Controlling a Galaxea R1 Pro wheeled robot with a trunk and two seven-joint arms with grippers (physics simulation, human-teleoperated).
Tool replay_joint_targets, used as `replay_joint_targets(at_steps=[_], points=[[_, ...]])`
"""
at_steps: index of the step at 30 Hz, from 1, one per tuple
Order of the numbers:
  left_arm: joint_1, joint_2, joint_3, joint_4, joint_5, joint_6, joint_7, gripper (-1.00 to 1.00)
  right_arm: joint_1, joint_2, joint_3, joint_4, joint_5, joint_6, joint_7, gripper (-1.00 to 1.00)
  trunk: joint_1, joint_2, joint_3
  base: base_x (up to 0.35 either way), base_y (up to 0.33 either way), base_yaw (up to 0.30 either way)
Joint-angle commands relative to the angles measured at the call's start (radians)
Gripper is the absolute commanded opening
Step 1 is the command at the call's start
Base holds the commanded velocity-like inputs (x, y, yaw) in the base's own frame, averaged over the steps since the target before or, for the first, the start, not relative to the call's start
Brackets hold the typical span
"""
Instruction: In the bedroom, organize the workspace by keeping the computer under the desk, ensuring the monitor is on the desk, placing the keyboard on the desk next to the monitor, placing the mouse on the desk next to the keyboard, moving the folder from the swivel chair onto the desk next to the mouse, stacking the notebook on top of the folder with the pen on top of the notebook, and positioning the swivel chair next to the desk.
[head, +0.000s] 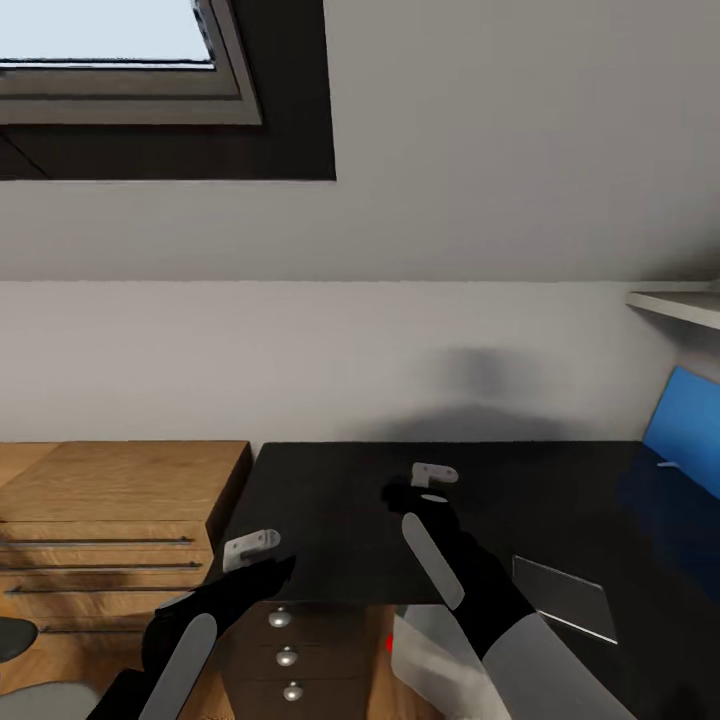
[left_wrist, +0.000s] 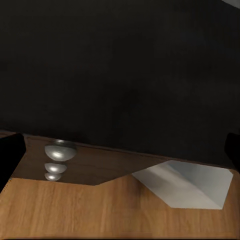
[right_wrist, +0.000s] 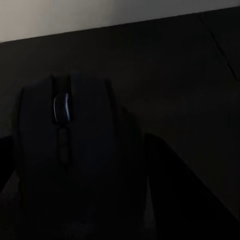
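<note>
The glossy black desk (head: 330, 480) spans the middle of the head view. My right gripper (head: 405, 497) hovers low over its far middle, shut on the black mouse (head: 393, 494). In the right wrist view the mouse (right_wrist: 65, 145) sits between the dark fingers (right_wrist: 172, 180), scroll wheel showing, with the desk top (right_wrist: 190, 75) behind. My left gripper (head: 283, 568) is open at the desk's front left edge. The dark grey notebook (head: 565, 597) lies flat at the near right. The pale computer (head: 432, 652) with its red light stands under the desk, also seen as the computer (left_wrist: 190, 185).
A light wooden drawer unit (head: 120, 500) adjoins the desk on the left. Black drawers with round silver knobs (head: 287, 657) sit under the desk front, the knobs (left_wrist: 59, 152) close to my left gripper. A blue slanted panel (head: 688, 428) and a shelf (head: 680, 303) are at the far right.
</note>
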Motion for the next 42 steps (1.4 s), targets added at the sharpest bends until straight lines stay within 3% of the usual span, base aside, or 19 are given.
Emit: replay_joint_targets(at_steps=[1, 12, 42], points=[[-0.001, 0.001, -0.002, -0.001, 0.011, 0.001, 0.010, 1.00, -0.002, 0.000, 0.002, -0.001, -0.011, 0.000, -0.011, -1.00, 0.000, -0.002, -0.002, -0.144, 0.273, 0.000], [-0.001, 0.001, -0.003, -0.001, 0.012, 0.001, 0.010, 1.00, -0.001, -0.001, 0.002, -0.001, -0.011, 0.000, -0.011, -1.00, 0.000, -0.002, 0.003, -0.008, 0.172, -0.242], [-0.001, 0.003, -0.001, -0.001, 0.008, 0.001, 0.010, 1.00, -0.001, 0.001, 0.004, 0.018, -0.010, -0.001, -0.011, -1.00, 0.000, -0.002, 0.015, 0.000, 0.004, -0.258]])
